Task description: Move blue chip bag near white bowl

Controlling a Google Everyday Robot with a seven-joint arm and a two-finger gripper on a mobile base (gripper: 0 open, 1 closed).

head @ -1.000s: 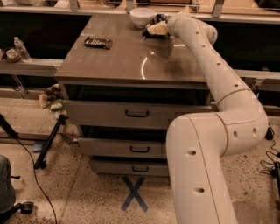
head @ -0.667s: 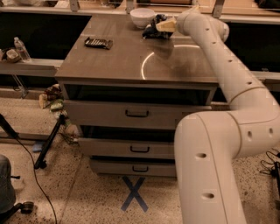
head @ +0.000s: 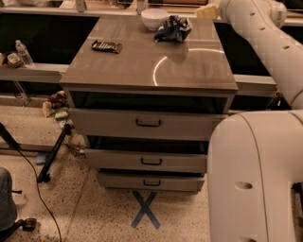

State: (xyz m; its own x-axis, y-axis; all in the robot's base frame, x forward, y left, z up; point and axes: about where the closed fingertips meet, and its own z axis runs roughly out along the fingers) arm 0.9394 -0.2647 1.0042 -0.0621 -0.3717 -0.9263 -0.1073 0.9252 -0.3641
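The blue chip bag [head: 173, 29], crumpled dark-blue foil with white markings, lies on the far part of the grey cabinet top [head: 142, 66]. It sits just to the right of the white bowl [head: 155, 19], close to it or touching it. My gripper [head: 206, 10] is at the far right edge of the top, to the right of the bag, above it and clear of it. My white arm runs from the lower right up to the gripper.
A flat dark packet [head: 106, 46] lies on the left of the top. Below are three drawers [head: 149, 124], the lower ones partly pulled out. A water bottle [head: 23, 53] stands on a ledge at the left. A blue X [head: 146, 210] marks the floor.
My gripper was over the bag next to the bowl. It has since pulled away to the right and up. The bag stays on the top beside the bowl.
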